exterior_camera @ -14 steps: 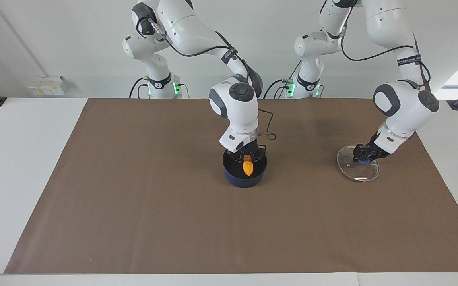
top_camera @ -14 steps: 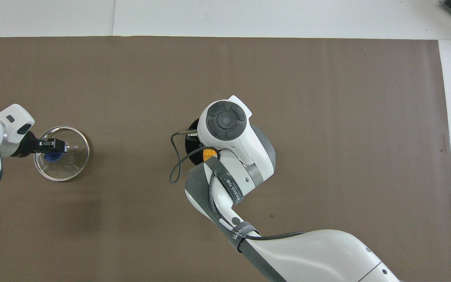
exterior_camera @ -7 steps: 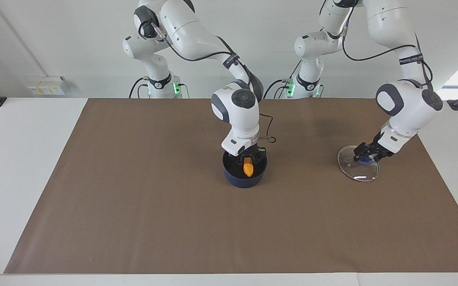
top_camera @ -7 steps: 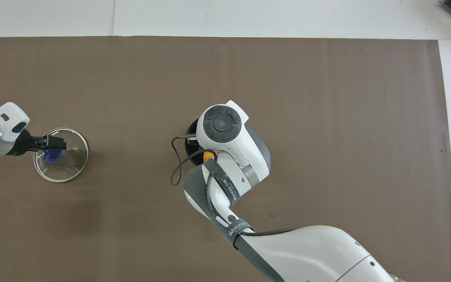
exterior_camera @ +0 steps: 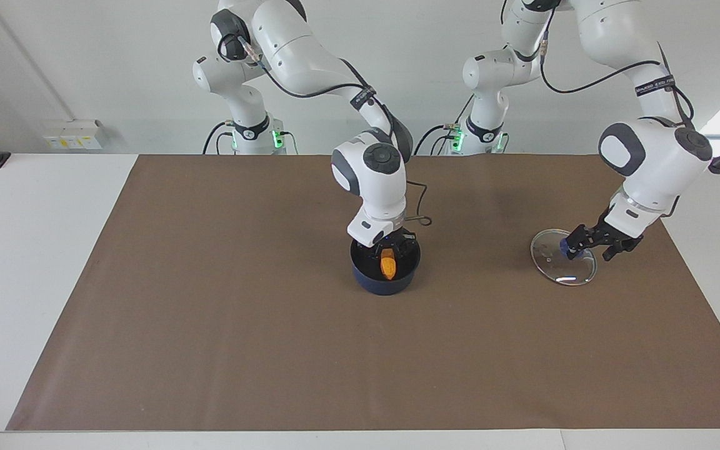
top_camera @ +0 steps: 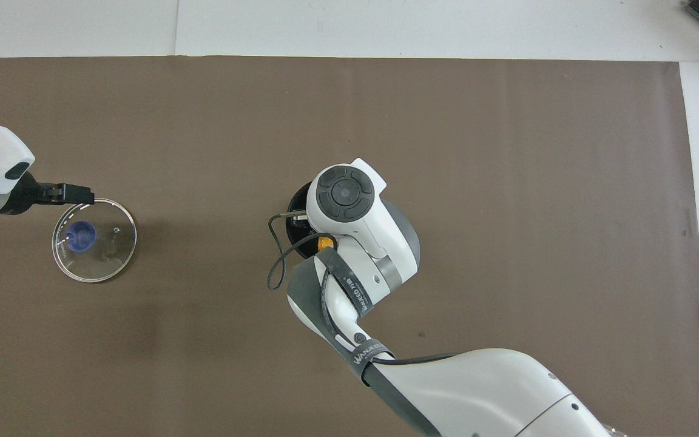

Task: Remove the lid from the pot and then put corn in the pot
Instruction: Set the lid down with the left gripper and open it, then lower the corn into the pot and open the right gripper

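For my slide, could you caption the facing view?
Right gripper lowers corn into pot; left gripper open beside lid.

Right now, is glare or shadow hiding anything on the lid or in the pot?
Facing view: a small bright glint on the lid, its blue knob still readable; the pot is dark inside, yet the corn stands out. Overhead view: the right arm covers most of the pot; the lid shows through to the brown mat.
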Controlling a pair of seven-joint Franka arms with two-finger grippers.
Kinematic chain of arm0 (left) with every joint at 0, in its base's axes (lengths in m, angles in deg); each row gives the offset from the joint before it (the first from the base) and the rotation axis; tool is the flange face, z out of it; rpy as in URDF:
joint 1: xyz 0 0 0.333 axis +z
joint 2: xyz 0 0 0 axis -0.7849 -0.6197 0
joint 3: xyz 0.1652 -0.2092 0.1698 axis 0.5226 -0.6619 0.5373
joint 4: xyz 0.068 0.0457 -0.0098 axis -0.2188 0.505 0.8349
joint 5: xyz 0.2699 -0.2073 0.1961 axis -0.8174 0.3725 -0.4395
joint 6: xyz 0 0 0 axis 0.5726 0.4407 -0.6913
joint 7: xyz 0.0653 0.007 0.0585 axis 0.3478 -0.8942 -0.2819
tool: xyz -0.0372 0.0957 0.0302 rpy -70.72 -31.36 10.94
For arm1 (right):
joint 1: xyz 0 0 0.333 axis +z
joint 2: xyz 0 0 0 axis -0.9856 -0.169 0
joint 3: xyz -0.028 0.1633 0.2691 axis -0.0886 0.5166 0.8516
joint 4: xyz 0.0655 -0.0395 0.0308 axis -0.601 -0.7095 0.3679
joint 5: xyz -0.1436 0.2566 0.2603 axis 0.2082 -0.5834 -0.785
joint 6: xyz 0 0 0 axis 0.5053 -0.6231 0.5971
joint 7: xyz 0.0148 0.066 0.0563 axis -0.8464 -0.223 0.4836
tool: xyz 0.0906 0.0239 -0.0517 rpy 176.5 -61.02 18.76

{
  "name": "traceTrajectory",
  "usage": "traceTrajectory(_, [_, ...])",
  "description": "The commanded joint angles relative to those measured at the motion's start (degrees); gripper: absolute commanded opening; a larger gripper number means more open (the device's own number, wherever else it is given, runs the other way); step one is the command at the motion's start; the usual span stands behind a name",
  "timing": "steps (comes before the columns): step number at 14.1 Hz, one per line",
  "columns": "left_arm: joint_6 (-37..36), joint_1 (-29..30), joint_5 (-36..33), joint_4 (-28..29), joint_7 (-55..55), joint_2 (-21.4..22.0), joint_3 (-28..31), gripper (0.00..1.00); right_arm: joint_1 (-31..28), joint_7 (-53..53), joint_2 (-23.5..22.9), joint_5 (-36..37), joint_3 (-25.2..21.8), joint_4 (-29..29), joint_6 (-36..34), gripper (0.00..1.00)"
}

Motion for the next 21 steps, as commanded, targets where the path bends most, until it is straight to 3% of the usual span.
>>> traceTrajectory(1, [-7.76,-2.88,-3.7,-5.56,6.75,0.55,0.49,1.0,-0.39,1.16,1.13,-0.09,0.33,-1.64,0.85,1.0])
traceTrajectory(6, [-19.99,-8.07,-4.32,-13.38,17.29,2.13,0.23,1.0,-0.56,0.28,4.8,-0.18,-0.46,-1.29,-0.37,1.0])
traceTrajectory(11, [-30.02,-9.31,-5.46,-21.82,18.73,2.31,0.05,1.0,-5.04,0.63,15.69,0.0,-0.64,-1.37,-10.64,1.0])
traceTrajectory(15, [-32.31,-9.13,-5.38,-21.57,18.38,5.12,0.05,1.0,-10.04,2.3,23.34,2.54,-0.64,-1.28,-19.7,1.0])
traceTrajectory(21, [-35.82,-8.61,-4.85,-22.62,17.06,8.29,0.93,1.0,-21.29,16.96,32.59,1.93,-0.64,0.29,-34.55,1.0])
